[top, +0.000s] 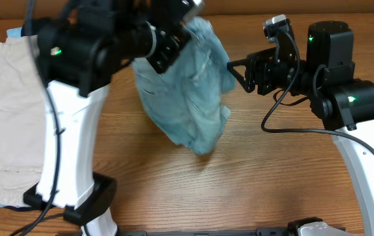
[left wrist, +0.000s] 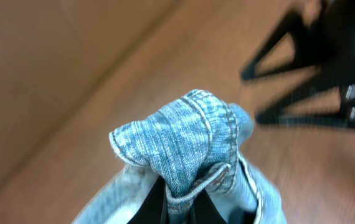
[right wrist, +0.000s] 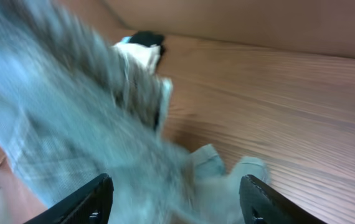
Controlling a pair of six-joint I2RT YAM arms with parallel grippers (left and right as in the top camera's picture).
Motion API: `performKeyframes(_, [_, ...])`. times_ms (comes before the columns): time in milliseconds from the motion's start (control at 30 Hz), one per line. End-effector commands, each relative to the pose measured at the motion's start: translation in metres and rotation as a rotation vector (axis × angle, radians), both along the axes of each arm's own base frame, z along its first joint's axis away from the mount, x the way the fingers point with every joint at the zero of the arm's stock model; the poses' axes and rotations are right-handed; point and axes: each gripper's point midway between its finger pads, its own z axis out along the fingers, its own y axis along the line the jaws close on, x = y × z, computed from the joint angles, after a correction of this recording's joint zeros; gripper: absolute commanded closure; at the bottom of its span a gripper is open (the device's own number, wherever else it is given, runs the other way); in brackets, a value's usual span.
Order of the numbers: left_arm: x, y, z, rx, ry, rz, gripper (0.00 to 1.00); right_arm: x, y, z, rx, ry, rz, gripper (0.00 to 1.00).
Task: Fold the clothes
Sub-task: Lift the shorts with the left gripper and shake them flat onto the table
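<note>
One bunched pinch in the left claw [left wrist: 187,202] holds the shorts [top: 187,98] aloft; the right claw [right wrist: 177,199] gapes empty. Their weight may slip them free.

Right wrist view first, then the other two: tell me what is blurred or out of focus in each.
Right wrist: the denim shorts are smeared by motion blur, the table grain crisp. Left wrist: the pinched denim is sharp, the right gripper behind it out of focus. Overhead: the left arm is motion-blurred, the shorts blurred too.
</note>
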Motion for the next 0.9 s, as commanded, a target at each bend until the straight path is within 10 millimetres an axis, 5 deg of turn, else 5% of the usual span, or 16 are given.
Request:
performKeyframes(0, [0.007,-0.015,-0.035,0.061,0.089,-0.024,0.96,0.009,-0.034,0.021,-0.015,-0.054,-0.15,0.32])
performKeyframes(233, [-0.009,-0.065,-0.104,0.13,0.303,-0.155,0.92,0.006,-0.113,0.05,0.043,-0.092,-0.395,0.28])
performKeyframes(267, [-0.012,-0.072,-0.111,0.142,0.319,-0.172,0.8,0.003,-0.124,0.053,0.042,-0.101,-0.425,0.28])
performKeyframes(300, [-0.014,-0.08,-0.12,0.164,0.332,-0.185,0.56,0.001,-0.131,0.054,0.041,-0.103,-0.446,0.27])
performKeyframes(333, [-0.014,-0.086,-0.134,0.209,0.337,-0.186,0.08,-0.002,-0.142,0.055,0.039,-0.099,-0.478,0.27])
performKeyframes(367, [-0.012,-0.086,-0.14,0.233,0.337,-0.167,0.02,-0.003,-0.145,0.053,0.037,-0.092,-0.487,0.27])
performKeyframes(533, [0.021,-0.07,-0.147,0.218,0.361,0.05,0.0,-0.006,-0.147,0.034,0.011,-0.021,-0.484,0.27])
performKeyframes(700, [0.054,-0.027,-0.149,0.171,0.401,0.198,0.0,0.004,-0.14,0.01,-0.001,0.064,-0.456,0.26])
performKeyframes(867, [0.081,0.01,-0.175,0.148,0.485,0.277,0.0,0.023,-0.122,-0.025,-0.014,0.163,-0.399,0.26])
